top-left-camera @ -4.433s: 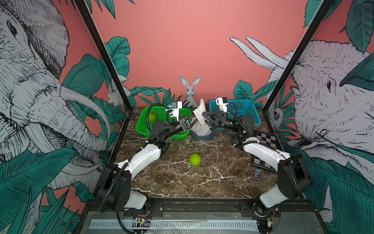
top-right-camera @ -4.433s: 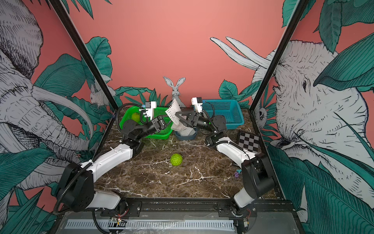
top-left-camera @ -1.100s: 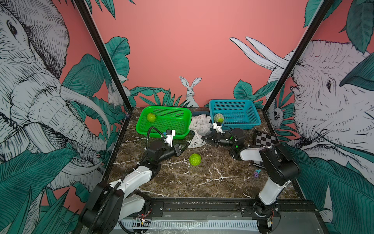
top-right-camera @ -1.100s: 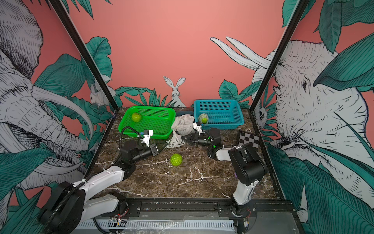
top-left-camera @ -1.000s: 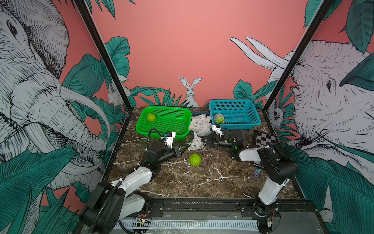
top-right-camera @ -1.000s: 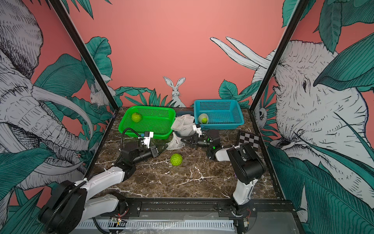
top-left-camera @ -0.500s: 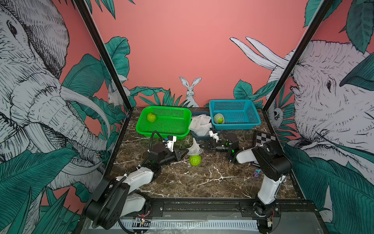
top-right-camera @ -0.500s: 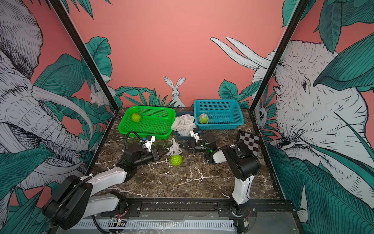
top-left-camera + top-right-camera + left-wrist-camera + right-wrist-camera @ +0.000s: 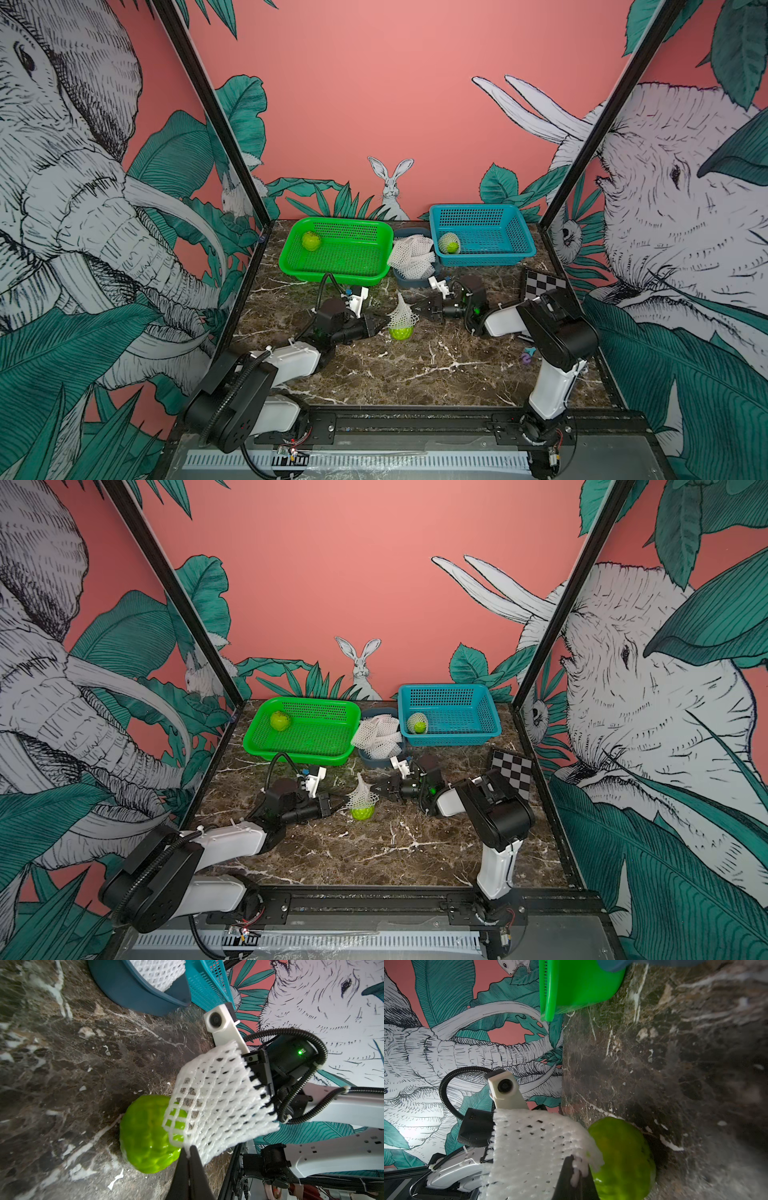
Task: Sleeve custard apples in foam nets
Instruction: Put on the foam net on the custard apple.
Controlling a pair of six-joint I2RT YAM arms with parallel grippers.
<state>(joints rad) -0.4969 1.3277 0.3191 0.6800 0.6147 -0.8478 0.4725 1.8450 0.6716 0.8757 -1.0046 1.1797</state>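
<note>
A lime-green custard apple (image 9: 401,333) (image 9: 362,813) sits mid-table with a white foam net (image 9: 402,315) (image 9: 363,792) capping its top, peak upward. My left gripper (image 9: 381,326) (image 9: 338,802) is shut on the net's rim on one side. My right gripper (image 9: 416,310) (image 9: 376,789) is shut on the opposite rim. In the left wrist view the net (image 9: 218,1101) overlaps the custard apple (image 9: 145,1136) above the gripper (image 9: 189,1151). The right wrist view shows the net (image 9: 529,1147), custard apple (image 9: 623,1157) and gripper (image 9: 578,1164).
At the back, a green basket (image 9: 332,272) holds a bare custard apple (image 9: 311,240), and a blue basket (image 9: 490,258) holds a netted one (image 9: 449,243). A grey-blue tub (image 9: 405,279) between them holds spare foam nets (image 9: 411,253). A checkerboard card (image 9: 542,284) lies right.
Both grippers have carried the foam net from beside the tub forward and down onto the custard apple. The net now caps the fruit's top.
</note>
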